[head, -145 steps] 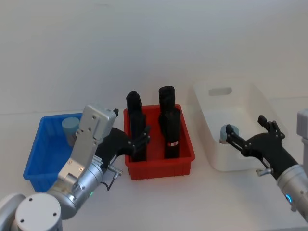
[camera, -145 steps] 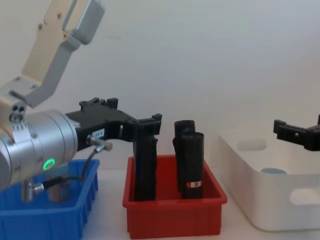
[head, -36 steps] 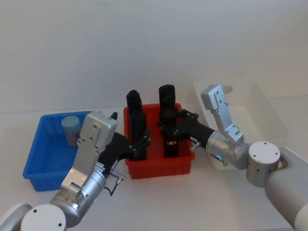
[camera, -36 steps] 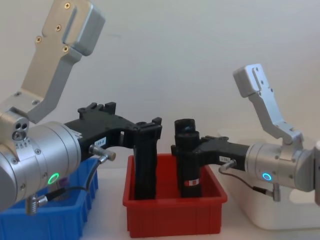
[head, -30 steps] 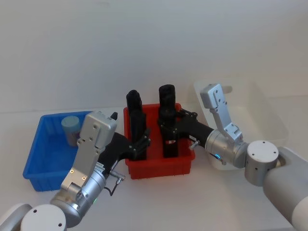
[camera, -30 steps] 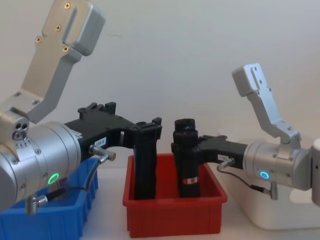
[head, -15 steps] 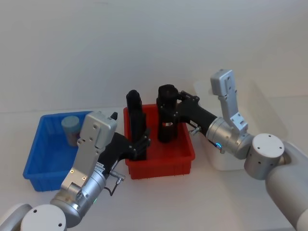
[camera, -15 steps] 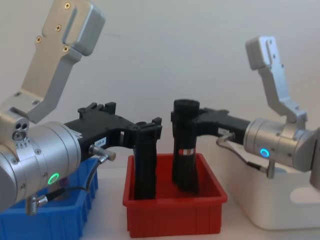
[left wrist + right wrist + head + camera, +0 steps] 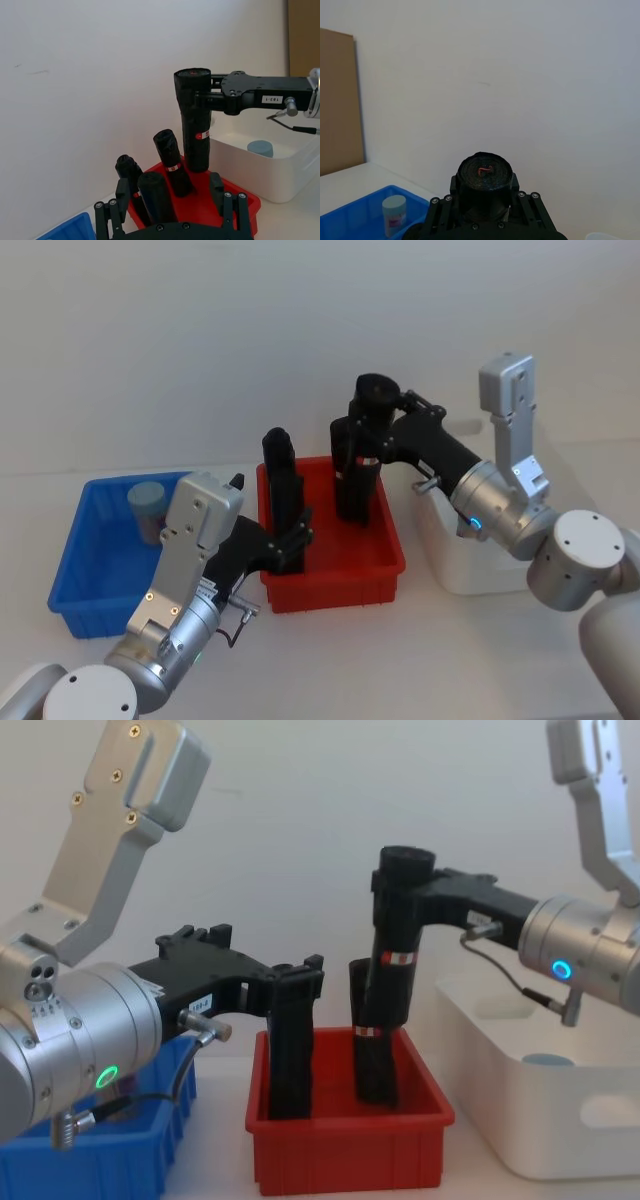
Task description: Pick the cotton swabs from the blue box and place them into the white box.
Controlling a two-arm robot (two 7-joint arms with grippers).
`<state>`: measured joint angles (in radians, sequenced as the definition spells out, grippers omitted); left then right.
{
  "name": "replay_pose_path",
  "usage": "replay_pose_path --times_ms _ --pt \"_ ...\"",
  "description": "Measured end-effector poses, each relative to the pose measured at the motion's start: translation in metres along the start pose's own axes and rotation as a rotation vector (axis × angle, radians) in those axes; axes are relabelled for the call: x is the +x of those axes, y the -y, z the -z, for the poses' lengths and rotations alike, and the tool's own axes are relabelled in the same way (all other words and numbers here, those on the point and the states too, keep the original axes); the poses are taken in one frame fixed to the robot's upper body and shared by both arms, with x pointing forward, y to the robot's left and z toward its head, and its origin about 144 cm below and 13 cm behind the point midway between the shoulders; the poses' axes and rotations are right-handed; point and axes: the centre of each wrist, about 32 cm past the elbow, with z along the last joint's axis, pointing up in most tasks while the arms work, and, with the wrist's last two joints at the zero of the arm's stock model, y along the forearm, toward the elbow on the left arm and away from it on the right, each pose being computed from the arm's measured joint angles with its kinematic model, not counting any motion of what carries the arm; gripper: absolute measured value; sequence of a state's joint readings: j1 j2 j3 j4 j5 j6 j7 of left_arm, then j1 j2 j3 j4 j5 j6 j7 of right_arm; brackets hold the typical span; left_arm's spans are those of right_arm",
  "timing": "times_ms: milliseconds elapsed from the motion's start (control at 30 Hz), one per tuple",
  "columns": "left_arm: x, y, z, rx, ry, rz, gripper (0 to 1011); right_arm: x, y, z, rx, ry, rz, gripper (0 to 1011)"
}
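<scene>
One jar of cotton swabs (image 9: 147, 506) is being left standing in the far corner of the blue box (image 9: 85, 570), at about nine o'clock from the red bin (image 9: 375, 560); a second pale-lidded jar (image 9: 260, 148) is already lying inside the white box (image 9: 470, 565), at three o'clock. A tall black cylinder (image 9: 398, 940) — not a task item — is being held clenched in the right gripper (image 9: 420, 900), raised above the red bin with its base hanging near the tops of the cylinders left standing there. The left gripper (image 9: 290, 540) is being held over the red bin's near-left part, its fingers spread either side of another black cylinder (image 9: 283, 495) without closing on it. The step in hand is judged to be off course: a wrong object is being lifted. What the next move calls for is that the cylinder be set back upright and a gripper be sent to nine o'clock — the remaining jar is lying well apart from both claws.
</scene>
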<state>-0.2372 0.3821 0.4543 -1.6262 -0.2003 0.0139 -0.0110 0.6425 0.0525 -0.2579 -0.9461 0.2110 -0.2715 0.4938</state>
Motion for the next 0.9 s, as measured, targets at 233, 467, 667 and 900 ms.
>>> replay_pose_path --times_ms 233,467,667,900 --pt "0.000 0.000 0.000 0.000 0.000 0.000 1004 -0.002 0.011 -0.013 0.008 0.013 0.071 531" --pt "0.000 0.000 0.000 0.000 0.000 0.000 1004 0.000 0.024 -0.021 -0.014 0.021 0.146 531" --pt "0.000 0.000 0.000 0.000 0.000 0.000 1004 0.002 0.037 -0.025 -0.053 0.023 0.211 531" --pt "0.000 0.000 0.000 0.000 0.000 0.000 1004 0.003 0.051 -0.027 -0.093 0.021 0.259 531"
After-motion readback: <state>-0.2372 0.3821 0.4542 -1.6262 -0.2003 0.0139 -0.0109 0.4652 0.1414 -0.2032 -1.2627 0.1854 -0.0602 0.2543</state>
